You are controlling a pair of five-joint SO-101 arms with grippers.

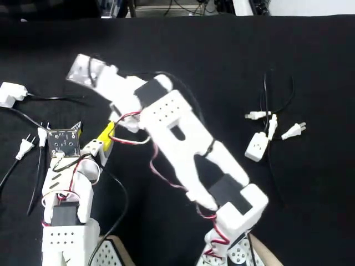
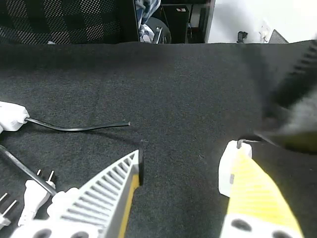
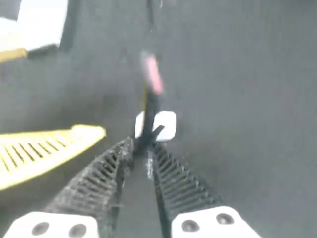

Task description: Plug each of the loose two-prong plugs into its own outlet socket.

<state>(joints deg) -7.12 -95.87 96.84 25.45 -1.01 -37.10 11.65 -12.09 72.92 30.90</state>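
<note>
White block (image 3: 157, 126) (a), rounded and smooth: where does it lie relative to the pincers? (Student)

Just past the tips of the right gripper (image 3: 143, 146) (b), whose black ribbed fingers (image 3: 181, 186) are pressed together on the black cord (image 3: 149, 114) running to the block. Whether (a) is a plug or a socket cannot be told. It lies just beside the yellow finger (image 2: 252, 193) of the left gripper (image 2: 185, 154) (c), which is partly open with bare table (image 2: 188, 99) between its fingers. (Tutor)

And the arm poses? (Student)

Right arm (image 1: 183, 144) (d), white plastic, extends from the table's near edge diagonally toward its left half. The left arm (image 1: 66, 194) (e) stands at the near-left corner, its pincer angled toward (d). Near the left edge lie a white socket (image 1: 8, 94) on a thin black lead (image 2: 74, 128) and two-prong plugs (image 1: 25, 147). Toward the right edge, well apart, a second socket (image 1: 257, 147) lies with further plugs (image 1: 294, 131) around it. Table cover: matte black cloth. (Tutor)
</note>
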